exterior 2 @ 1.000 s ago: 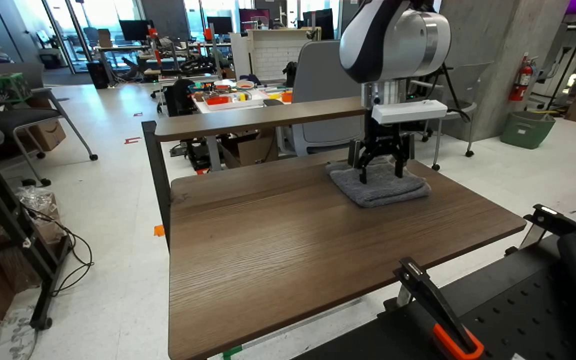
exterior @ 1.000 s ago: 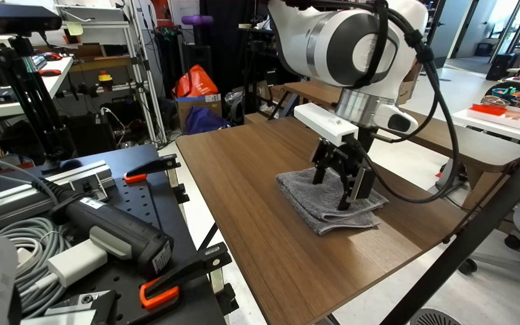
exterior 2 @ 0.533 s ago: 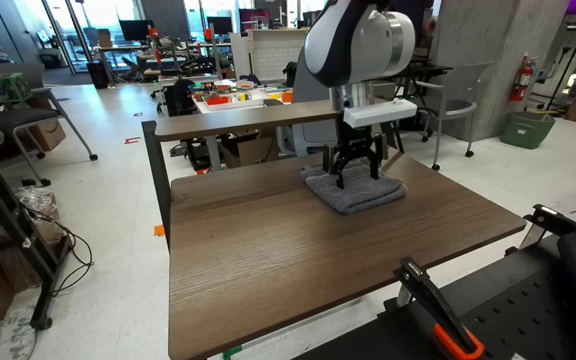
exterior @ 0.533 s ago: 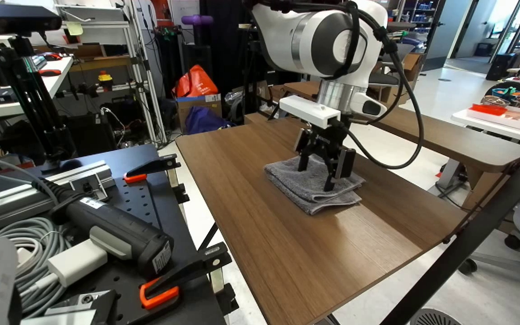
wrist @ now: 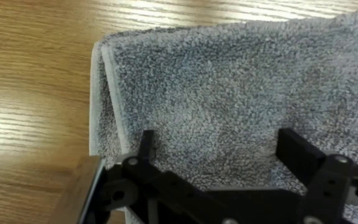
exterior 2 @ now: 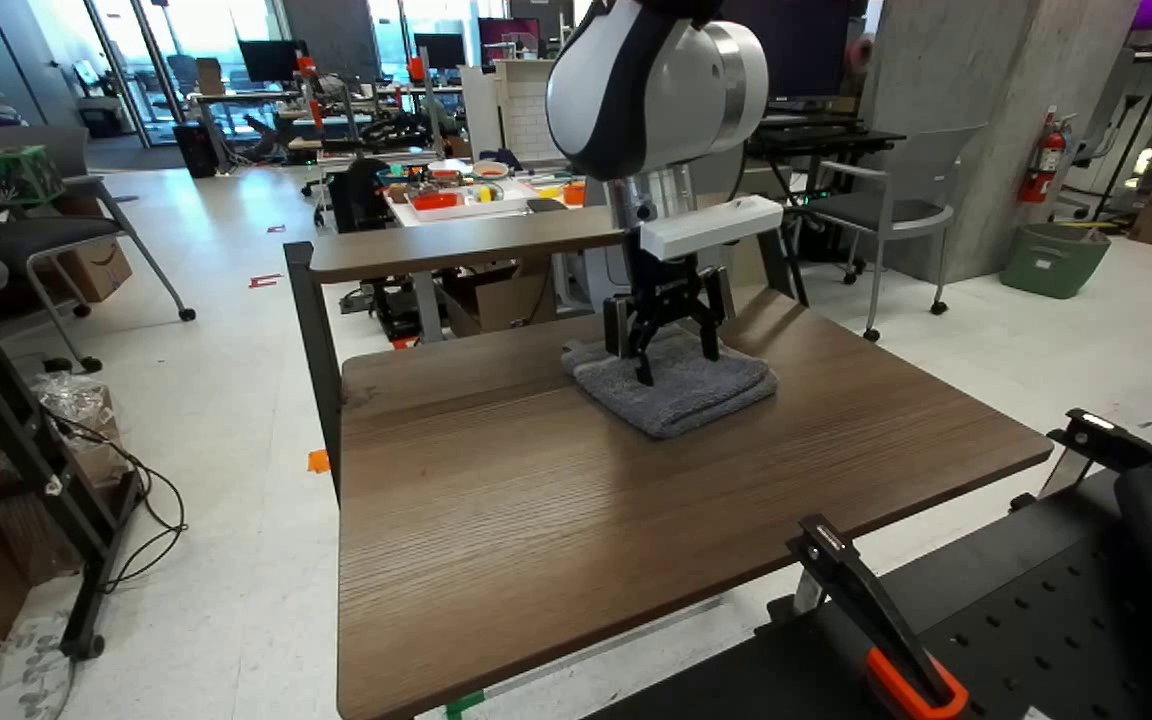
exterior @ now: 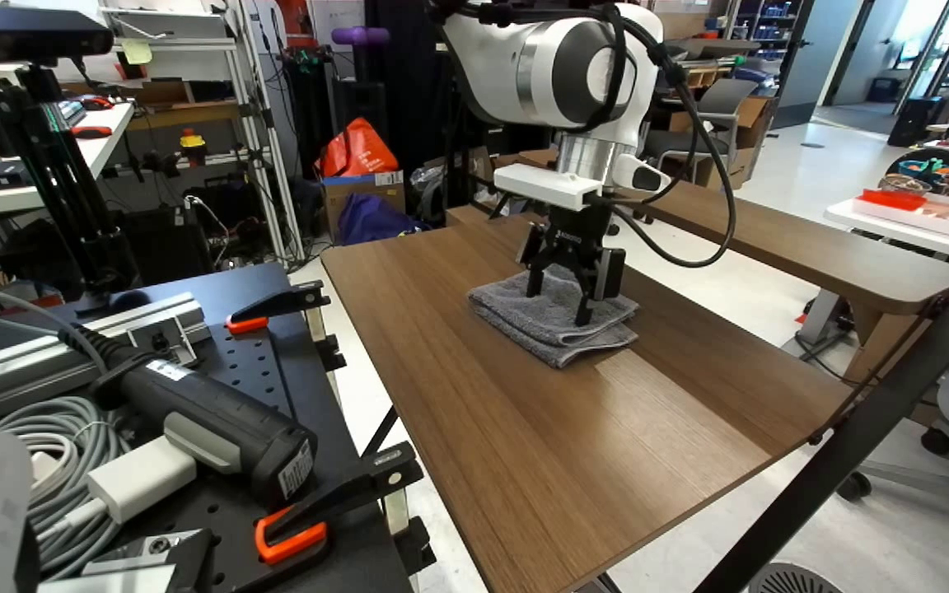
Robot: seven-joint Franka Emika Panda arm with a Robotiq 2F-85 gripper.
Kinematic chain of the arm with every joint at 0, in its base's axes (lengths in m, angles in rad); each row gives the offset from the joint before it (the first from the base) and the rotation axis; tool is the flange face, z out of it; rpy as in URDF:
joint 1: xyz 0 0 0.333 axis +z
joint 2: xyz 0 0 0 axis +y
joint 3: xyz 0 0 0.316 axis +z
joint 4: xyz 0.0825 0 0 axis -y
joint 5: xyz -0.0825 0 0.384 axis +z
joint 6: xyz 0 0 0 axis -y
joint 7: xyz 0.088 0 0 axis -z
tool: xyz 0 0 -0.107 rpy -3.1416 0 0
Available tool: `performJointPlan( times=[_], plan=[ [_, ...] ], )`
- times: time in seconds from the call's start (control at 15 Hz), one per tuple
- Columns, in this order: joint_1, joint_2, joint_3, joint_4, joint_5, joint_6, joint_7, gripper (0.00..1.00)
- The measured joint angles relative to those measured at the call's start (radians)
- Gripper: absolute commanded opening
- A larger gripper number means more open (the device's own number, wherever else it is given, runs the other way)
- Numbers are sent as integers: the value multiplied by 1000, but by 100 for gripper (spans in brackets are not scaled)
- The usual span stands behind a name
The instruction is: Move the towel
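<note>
The towel [exterior: 553,325] is a grey folded cloth lying flat on the brown table [exterior: 573,461]. In an exterior view the towel [exterior 2: 696,395] sits near the table's far edge. My gripper [exterior: 558,305] points straight down over it with the fingers spread wide. Both fingertips appear to rest on the towel's top surface, with flat cloth between them. In the wrist view the gripper [wrist: 217,133] is open over the towel [wrist: 228,84]; no cloth is pinched up. The layered hem shows along the towel's left side in that view.
A raised brown shelf [exterior 2: 486,235] runs along one side of the table. A black perforated bench [exterior: 252,362] stands alongside, with orange-and-black clamps [exterior: 301,527], a black hand-held tool [exterior: 211,412] and coiled cable. A slanted dark post [exterior: 853,428] stands at a table corner.
The gripper and the towel have moved together across the table, leftward in both exterior views. The towel stays flat and folded, and the fingers stay spread.
</note>
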Motion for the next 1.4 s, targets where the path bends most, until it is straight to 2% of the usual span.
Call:
performJointPlan(
  times=[0.27, 0.6, 1.4],
  plan=[
    [0, -20, 11, 3, -3, -21, -27, 100],
    [-3, -169, 23, -103, -43, -28, -106, 100],
    [-4, -144, 26, -95, -43, -27, -103, 100]
  ],
)
